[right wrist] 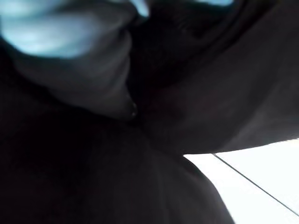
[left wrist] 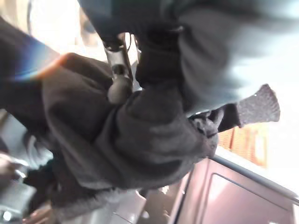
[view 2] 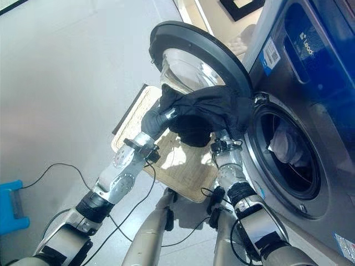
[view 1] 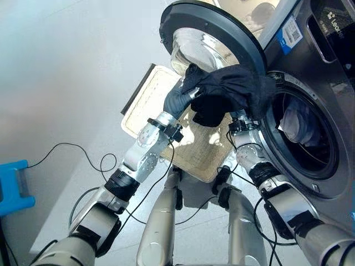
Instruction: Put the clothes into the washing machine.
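A dark garment [view 1: 233, 88] hangs bunched at the left rim of the washing machine's round drum opening [view 1: 302, 136], partly over the rim. My left hand [view 1: 178, 100] is at the cloth's left end, fingers curled into it; a finger [left wrist: 119, 70] presses among the dark folds. From below, my right hand [view 1: 241, 119] reaches up under the garment, and the cloth covers its fingers. A pale garment [view 1: 298, 124] lies inside the drum. The machine's door [view 1: 211, 33] stands swung open to the left, above my left hand.
Under my arms, a flat beige woven basket [view 1: 194, 147] lies on the pale floor. A blue object [view 1: 14, 188] sits at the far left. The grey machine front [view 1: 327, 61] takes up the right side.
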